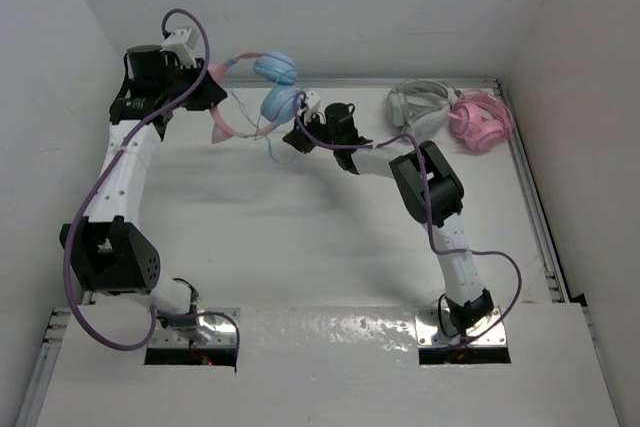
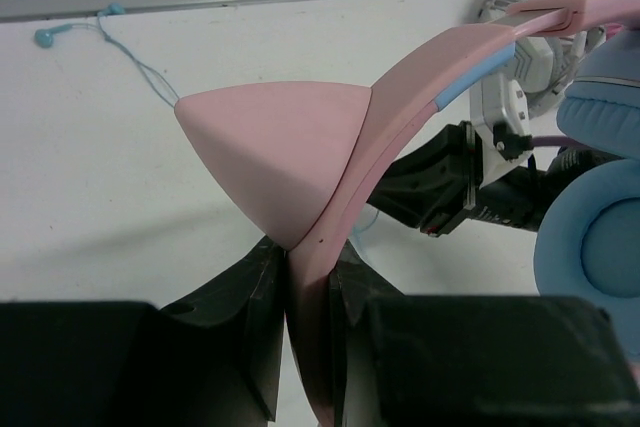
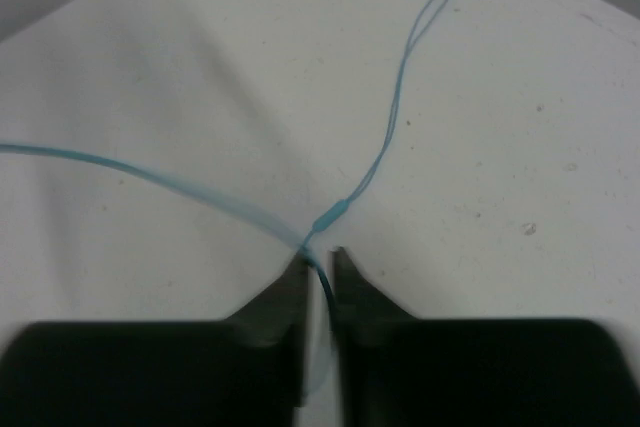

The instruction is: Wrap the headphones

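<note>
I have the left pincer [image 2: 305, 272] clamped on the headphones [image 1: 272, 87]. In the left wrist view its two dark fingers press on either side of the pink headband [image 2: 400, 87], just below one of the pointed, ear-like bumps [image 2: 265, 152]. The band rises from the jaws and curves away to the upper right. A light blue ear cup [image 2: 600, 237] sits at the right edge of that view, close to the fingers.

From the overhead camera, the headphones are left of centre over the table [image 1: 300, 247], near the back wall. The two blue cups are side by side to the right of the left pincer, and the pink band runs back toward it. The cups hang clear of the table.

The right pincer [image 3: 320, 259] is just in front of the nearer cup. Its wrist camera shows the fingertips drawn almost together on the thin blue cable [image 3: 385, 142]. One strand sweeps in from the left and enters the narrow slot between the jaws. A doubled strand runs from a small blue sleeve at the tips away across the table. The cable's far end, with its small plug [image 2: 45, 37], lies on the table near the back rail.

Well off to the right along the back edge are the grey-white headphones [image 1: 418, 102] and the all-pink headphones [image 1: 482, 122], touching each other.
</note>
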